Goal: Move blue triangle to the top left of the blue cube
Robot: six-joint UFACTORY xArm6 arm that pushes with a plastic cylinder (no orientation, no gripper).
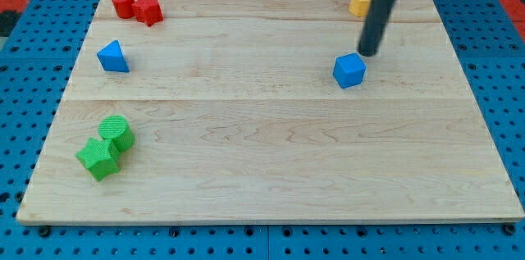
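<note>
Blue triangle [113,57] sits near the view's left edge of the table [271,170], below and a little to the left of a red cylinder [123,3] and a red block [148,9] of irregular shape that touch each other near the top-left corner. It is well apart from the blue cube [349,70], which lies toward the view's right, so I judge that the push on the triangle has not begun: a little over half the width of the board separates the two blue pieces. My tip [368,52] stands just above and slightly right of the blue cube, very near it; whether it touches the cube I cannot tell. My end effector is only a plain rod, with nothing that could close or hold, and it carries no block. A yellow block [361,2] shows partly behind the rod near the top right; its shape is not clear. A green cylinder [117,132] and a green block [98,159] rest together at the lower left. What is left, as I see it, is everything: I must cross to the triangle's far left side and drive it rightward to a spot up and left of the cube.
</note>
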